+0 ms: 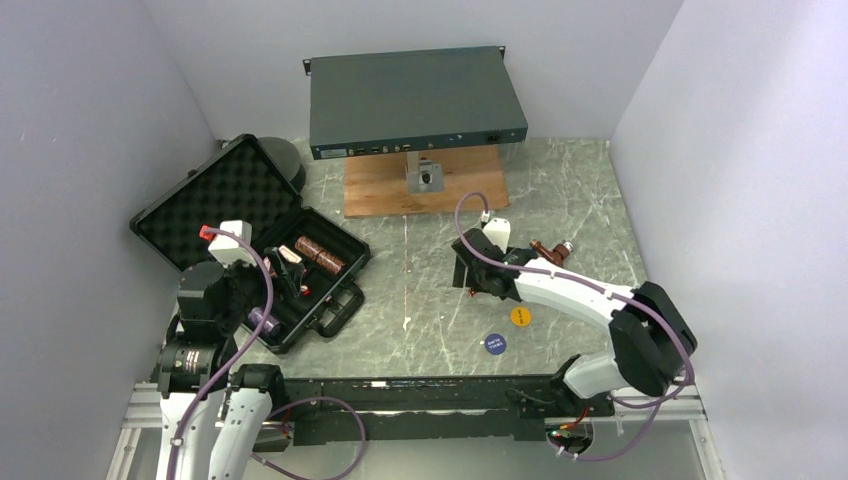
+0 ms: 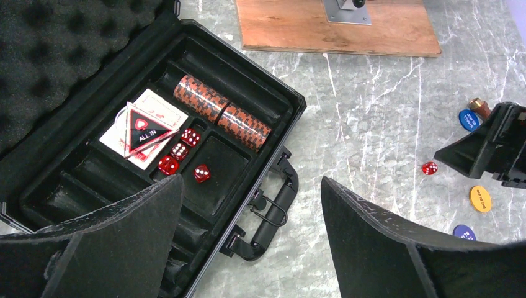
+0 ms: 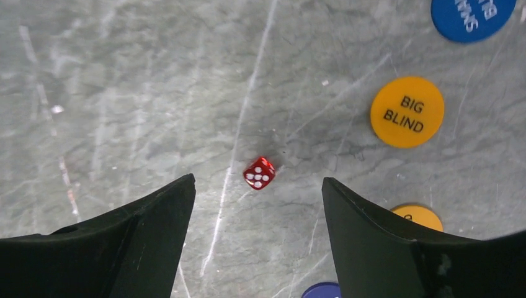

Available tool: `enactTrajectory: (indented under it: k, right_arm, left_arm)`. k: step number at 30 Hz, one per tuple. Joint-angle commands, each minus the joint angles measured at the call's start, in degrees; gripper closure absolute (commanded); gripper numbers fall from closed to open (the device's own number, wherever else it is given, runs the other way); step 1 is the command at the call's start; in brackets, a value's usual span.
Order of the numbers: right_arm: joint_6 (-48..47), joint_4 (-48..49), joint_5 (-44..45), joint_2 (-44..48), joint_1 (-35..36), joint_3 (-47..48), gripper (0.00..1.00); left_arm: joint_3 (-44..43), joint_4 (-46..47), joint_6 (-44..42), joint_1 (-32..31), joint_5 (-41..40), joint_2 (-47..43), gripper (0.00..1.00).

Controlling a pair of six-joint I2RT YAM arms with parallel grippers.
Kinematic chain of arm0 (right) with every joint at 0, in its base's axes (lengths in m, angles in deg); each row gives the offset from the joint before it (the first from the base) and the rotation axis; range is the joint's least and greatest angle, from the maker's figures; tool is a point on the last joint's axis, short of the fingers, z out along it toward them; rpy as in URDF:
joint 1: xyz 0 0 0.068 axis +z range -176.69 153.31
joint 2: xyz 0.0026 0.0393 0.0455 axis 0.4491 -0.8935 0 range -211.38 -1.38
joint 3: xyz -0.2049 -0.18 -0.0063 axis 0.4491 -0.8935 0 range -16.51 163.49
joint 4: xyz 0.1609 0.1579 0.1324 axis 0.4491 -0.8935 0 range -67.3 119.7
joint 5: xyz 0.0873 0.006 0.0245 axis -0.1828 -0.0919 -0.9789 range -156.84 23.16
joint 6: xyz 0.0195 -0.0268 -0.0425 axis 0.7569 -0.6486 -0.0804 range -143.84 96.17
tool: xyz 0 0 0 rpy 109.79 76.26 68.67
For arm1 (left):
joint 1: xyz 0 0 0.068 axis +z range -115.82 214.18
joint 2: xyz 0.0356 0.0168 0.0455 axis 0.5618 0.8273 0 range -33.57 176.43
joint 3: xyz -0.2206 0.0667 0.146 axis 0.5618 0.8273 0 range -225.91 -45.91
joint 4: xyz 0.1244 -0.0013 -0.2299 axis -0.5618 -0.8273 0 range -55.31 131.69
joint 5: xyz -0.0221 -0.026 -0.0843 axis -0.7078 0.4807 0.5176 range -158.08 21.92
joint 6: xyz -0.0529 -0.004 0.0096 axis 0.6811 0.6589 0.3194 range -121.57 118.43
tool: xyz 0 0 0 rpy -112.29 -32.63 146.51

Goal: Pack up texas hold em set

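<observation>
One red die [image 3: 259,172] lies on the desk [image 1: 420,290], right of the open case [image 2: 62,56]. The right gripper [image 3: 255,194] is just above it, open and empty. An orange disc [image 3: 407,112] nearby reads "BIG BLIND". The left gripper [image 2: 251,189], open and empty, hangs over the case, where a triangle [image 2: 146,131] reads "ALL-IN" beside four dice [image 2: 179,151]. A grey box [image 1: 415,100] stands at the far side.

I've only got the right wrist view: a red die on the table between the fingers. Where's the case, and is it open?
Observer: The briefcase lies open on the left of the table, lid swung back.
Operator: Any dice inside already?
Observer: Four dice sit in its tray beside the card deck.
Operator: And the left gripper?
Observer: The left gripper hangs open over the briefcase, holding nothing.
</observation>
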Motion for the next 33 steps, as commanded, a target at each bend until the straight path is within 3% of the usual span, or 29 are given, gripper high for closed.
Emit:
enactTrajectory:
  k: [1, 11, 21, 33]
  right_arm:
    - [8.3, -5.1, 2.0, -3.4, -0.1, 2.7, 0.23]
    - [9.8, -5.7, 0.7, -7.3, -0.1, 3.8, 0.32]
    - [8.1, -3.4, -0.3, -9.8, -0.2, 4.5, 0.55]
    - [7.8, -1.7, -1.9, -12.4, -0.2, 5.1, 0.6]
  left_arm:
    - [-0.1, 1.8, -0.6, -0.1, 0.1, 0.1, 0.14]
    - [0.0, 1.9, -0.5, -0.2, -0.1, 0.0, 0.14]
    - [0.0, 2.0, -0.6, -0.1, 0.2, 0.3, 0.14]
    - [0.0, 1.8, -0.4, -0.1, -0.4, 0.2, 0.14]
